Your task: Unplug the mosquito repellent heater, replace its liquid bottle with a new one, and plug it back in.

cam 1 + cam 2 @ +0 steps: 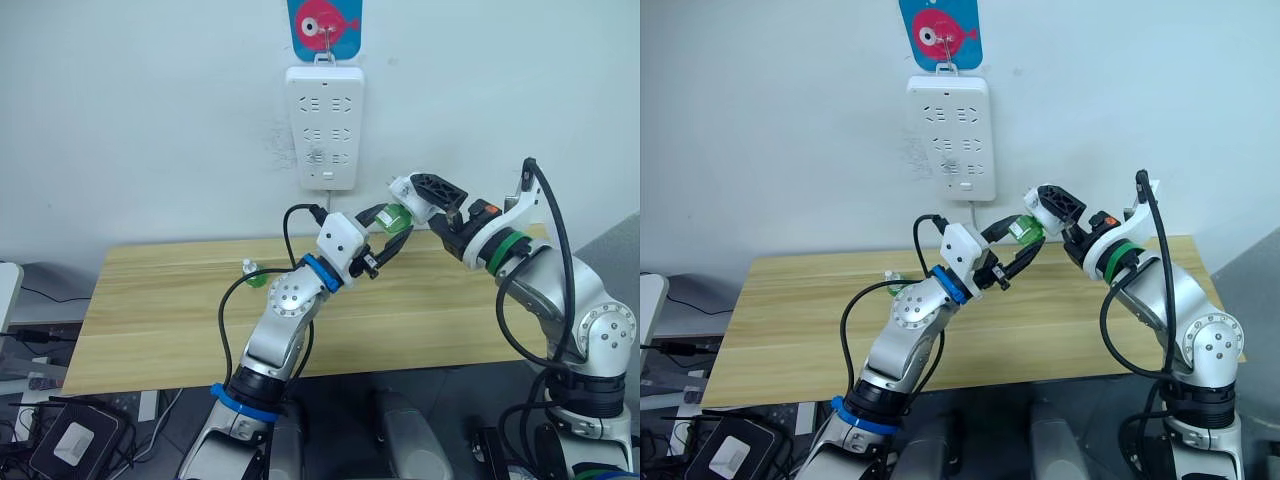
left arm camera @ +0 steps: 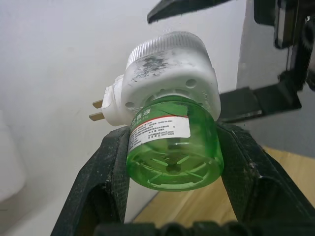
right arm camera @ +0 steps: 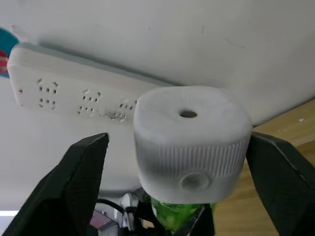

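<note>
A spare green bottle [image 1: 252, 272] stands on the table [image 1: 150, 330] at the left. My left gripper [image 2: 170, 162] clamps the heater's green bottle [image 2: 172, 147], holding the mosquito repellent heater [image 2: 167, 73] unplugged above the table, below the power strip [image 1: 322, 125]. My right gripper [image 3: 182, 162] stands wide around its white top, not touching.

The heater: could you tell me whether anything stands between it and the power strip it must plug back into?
Nothing visible does. The heater, unplugged with its green bottle gripped by the left end effector, hangs below and to the right of the power strip, with only bare wall between them.
</note>
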`<act>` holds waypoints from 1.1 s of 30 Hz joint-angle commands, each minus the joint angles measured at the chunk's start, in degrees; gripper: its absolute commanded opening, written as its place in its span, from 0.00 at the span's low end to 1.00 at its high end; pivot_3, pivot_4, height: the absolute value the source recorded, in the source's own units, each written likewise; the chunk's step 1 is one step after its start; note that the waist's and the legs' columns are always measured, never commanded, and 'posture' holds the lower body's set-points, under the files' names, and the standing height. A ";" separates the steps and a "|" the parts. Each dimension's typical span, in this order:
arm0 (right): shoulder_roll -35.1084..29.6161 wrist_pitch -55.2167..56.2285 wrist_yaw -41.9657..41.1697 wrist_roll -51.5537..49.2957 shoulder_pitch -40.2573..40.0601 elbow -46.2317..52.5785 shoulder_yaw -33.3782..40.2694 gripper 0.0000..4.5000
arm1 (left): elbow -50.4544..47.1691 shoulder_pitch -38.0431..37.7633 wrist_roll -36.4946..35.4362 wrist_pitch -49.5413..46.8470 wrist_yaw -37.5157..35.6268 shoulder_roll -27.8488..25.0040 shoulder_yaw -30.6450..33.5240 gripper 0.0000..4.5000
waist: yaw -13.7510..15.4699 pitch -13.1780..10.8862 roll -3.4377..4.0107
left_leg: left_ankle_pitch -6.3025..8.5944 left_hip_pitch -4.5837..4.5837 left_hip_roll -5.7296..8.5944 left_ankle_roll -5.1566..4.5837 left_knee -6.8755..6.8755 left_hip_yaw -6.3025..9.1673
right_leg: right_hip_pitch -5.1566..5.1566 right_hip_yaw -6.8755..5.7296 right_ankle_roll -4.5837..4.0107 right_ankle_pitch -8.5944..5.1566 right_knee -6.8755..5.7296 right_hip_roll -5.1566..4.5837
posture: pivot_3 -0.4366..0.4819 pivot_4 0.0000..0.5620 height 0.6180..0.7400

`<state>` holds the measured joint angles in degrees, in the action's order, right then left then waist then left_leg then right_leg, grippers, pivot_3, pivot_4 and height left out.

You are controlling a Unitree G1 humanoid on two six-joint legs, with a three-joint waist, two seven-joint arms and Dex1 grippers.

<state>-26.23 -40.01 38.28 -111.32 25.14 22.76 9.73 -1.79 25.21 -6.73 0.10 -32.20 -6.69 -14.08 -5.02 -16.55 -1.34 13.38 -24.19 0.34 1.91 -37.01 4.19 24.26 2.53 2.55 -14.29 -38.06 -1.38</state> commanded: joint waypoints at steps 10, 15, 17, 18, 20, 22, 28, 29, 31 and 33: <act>-22.65 -42.52 -44.99 -1.68 13.69 -33.12 -5.32 1.00 | 5.20 5.77 -5.62 19.30 -25.84 -12.11 -0.02 0.51 | 0.23 -0.15 0.13 | 0.00 0.02 -0.03 -0.04 -0.01 -0.07 | -0.04 0.02 -0.08 0.03 0.10 0.00 | 0.37 0.52 1.00; -24.00 -45.78 -48.62 -1.68 17.82 -37.32 -9.49 1.00 | 6.82 6.37 -3.80 22.66 -26.13 -11.68 -0.41 0.51 | 0.44 -0.17 0.12 | 0.00 -0.11 -0.01 -0.04 -0.02 0.01 | -0.01 -0.05 -0.07 0.04 0.13 -0.01 | 0.39 0.52 1.00; -24.31 -46.11 -49.50 -1.68 18.35 -37.30 -10.45 1.00 | 6.89 6.46 -3.04 23.08 -24.71 -11.22 -0.12 0.51 | 0.50 -0.17 0.11 | 0.01 -0.14 0.00 -0.04 -0.03 0.02 | 0.00 -0.05 -0.07 0.04 0.14 -0.04 | 0.39 0.52 1.00; -24.46 -46.06 -49.68 -1.68 18.41 -37.12 -10.78 1.00 | 6.89 6.51 -2.70 23.24 -24.16 -11.06 0.00 0.51 | 0.55 -0.17 0.11 | 0.01 -0.15 0.01 -0.04 -0.04 0.03 | 0.00 -0.06 -0.06 0.04 0.15 -0.05 | 0.39 0.52 1.00; -24.53 -45.23 -48.97 -1.68 18.22 -36.68 -11.20 1.00 | 6.78 6.49 -2.42 23.35 -23.78 -10.98 0.05 0.51 | 0.64 -0.17 0.11 | 0.01 -0.17 0.02 -0.04 -0.04 0.05 | 0.00 -0.09 -0.06 0.04 0.15 -0.06 | 0.39 0.52 1.00; -24.16 -44.04 -47.80 -1.68 18.06 -36.61 -11.12 1.00 | 6.35 6.28 -2.45 23.18 -23.74 -10.98 -0.02 0.51 | 0.65 -0.17 0.11 | 0.01 -0.16 0.02 -0.04 -0.05 0.06 | 0.01 -0.10 -0.06 0.04 0.14 -0.06 | 0.39 0.52 1.00; -23.23 -42.20 -44.99 -1.68 17.97 -36.74 -10.95 0.79 | 4.98 5.48 -2.72 22.60 -24.12 -10.98 -0.59 0.51 | 0.64 -0.17 0.11 | 0.00 -0.15 0.01 -0.04 -0.06 0.08 | 0.01 -0.11 -0.06 0.04 0.10 -0.04 | 0.40 0.51 1.00; -23.19 -42.20 -44.98 -1.68 17.88 -36.41 -10.88 0.72 | 5.01 5.51 -2.67 22.60 -24.13 -10.97 -0.60 0.51 | 0.65 -0.17 0.11 | 0.01 -0.15 0.00 -0.04 -0.05 0.08 | 0.01 -0.11 -0.06 0.04 0.10 -0.04 | 0.40 0.51 1.00; -22.98 -42.31 -45.34 -1.68 17.81 -35.83 -10.64 0.67 | 5.30 5.71 -2.52 22.65 -24.10 -10.85 -0.59 0.51 | 0.75 -0.17 0.11 | 0.00 -0.16 0.01 -0.04 -0.05 0.09 | 0.01 -0.13 -0.06 0.04 0.11 -0.04 | 0.40 0.51 1.00; -22.71 -41.97 -44.94 -1.68 17.67 -35.35 -10.44 0.67 | 5.40 5.86 -2.47 22.59 -24.10 -10.76 -0.61 0.51 | 0.76 -0.17 0.11 | 0.00 -0.16 0.01 -0.04 -0.05 0.09 | 0.01 -0.13 -0.06 0.04 0.11 -0.04 | 0.39 0.51 1.00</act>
<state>-48.85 -82.79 -6.89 -111.70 42.51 -14.53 -1.90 6.25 30.62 -8.49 21.69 -56.71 -17.96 -14.39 -4.26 -16.71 -1.23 13.39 -24.35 0.35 1.87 -37.07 4.28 24.27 2.41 2.49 -14.24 -37.95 -1.42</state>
